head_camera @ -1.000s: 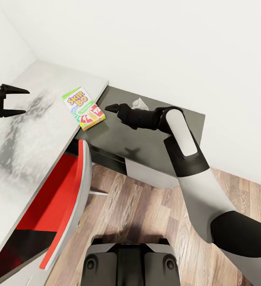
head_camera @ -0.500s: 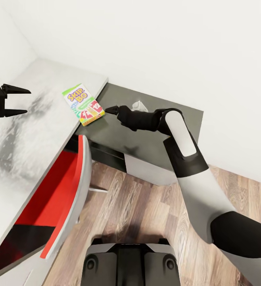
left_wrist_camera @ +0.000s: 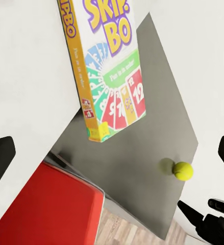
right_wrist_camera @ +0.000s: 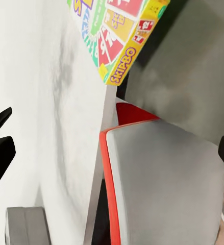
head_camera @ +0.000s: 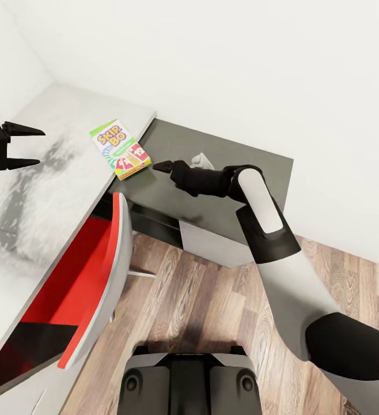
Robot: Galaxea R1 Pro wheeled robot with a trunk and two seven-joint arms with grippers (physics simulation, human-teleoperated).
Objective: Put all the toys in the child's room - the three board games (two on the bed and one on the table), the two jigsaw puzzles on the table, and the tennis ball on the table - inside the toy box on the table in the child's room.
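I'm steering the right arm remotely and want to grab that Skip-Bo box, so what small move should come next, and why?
Probably ease the right gripper a little further toward the Skip-Bo box, because its tips sit just short of the box's corner, which overhangs the white table edge, and nothing lies between them.

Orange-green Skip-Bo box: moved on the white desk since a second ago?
No. The orange-green Skip-Bo box overhung the edge of the white desk toward the right gripper earlier; now it still overhangs it just the same.
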